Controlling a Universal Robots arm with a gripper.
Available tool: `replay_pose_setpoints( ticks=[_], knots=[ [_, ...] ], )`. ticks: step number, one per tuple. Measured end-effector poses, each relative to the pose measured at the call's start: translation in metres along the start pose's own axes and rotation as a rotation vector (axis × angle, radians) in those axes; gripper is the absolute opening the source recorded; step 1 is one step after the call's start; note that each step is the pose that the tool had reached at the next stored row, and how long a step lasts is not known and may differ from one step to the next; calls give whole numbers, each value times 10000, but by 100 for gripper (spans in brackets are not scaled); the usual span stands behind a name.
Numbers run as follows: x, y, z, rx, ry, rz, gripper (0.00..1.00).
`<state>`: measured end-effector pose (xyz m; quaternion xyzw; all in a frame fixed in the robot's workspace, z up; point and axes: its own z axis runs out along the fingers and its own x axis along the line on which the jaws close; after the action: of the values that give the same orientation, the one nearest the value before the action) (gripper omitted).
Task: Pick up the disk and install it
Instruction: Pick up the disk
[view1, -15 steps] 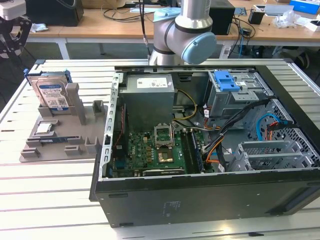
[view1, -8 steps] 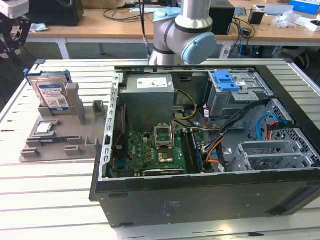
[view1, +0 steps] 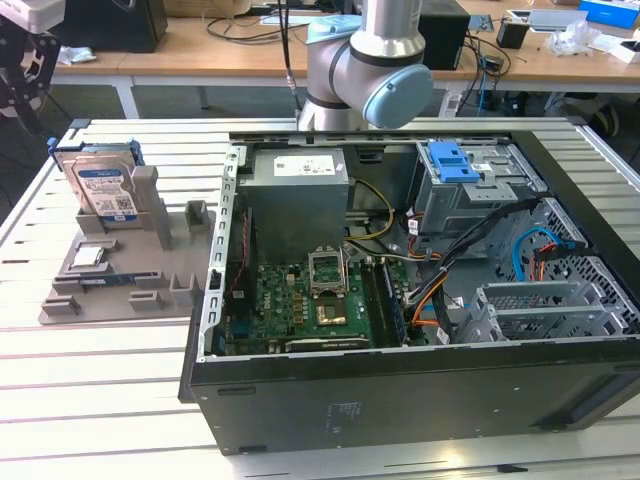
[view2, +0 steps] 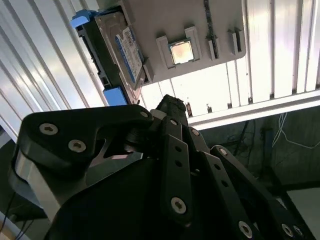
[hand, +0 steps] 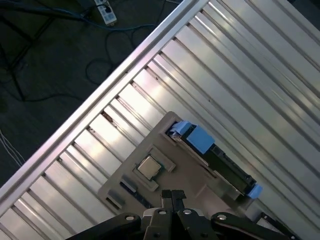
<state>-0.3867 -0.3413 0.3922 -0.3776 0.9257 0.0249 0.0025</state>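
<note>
The arm (view1: 340, 70) is showing smooth silver-grey cylinders, and one joint is wearing a round pale-blue cap (view1: 398, 96). In the second wrist view the gripper (view2: 172, 102) is showing matte black: flat links (view2: 175, 165) with rounded ends are lying side by side, narrowing toward the tips. Small silver screws (view2: 178, 204) are dotting the links at their pivots. A bare grey metal plate (view2: 107, 151) is glinting under one broad link.

Open above the disk (view1: 100, 185), upright in the grey holder (view1: 110, 285), post (view1: 146, 200) just beside 1 face. Bare table (view1: 90, 370) slats around. Computer case (view1: 214, 300) wall near on the exterior view's right, cables (view1: 480, 235) crowding inside.
</note>
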Motion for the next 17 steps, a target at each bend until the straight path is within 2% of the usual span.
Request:
replay_pose_setpoints(
  ticks=[6,13,17],
  knots=[
    [0,0,0,-28,54,-1205,11],
    [0,0,0,-51,96,-2173,11],
    [0,-1,0,-70,133,-3014,11]
  ],
)
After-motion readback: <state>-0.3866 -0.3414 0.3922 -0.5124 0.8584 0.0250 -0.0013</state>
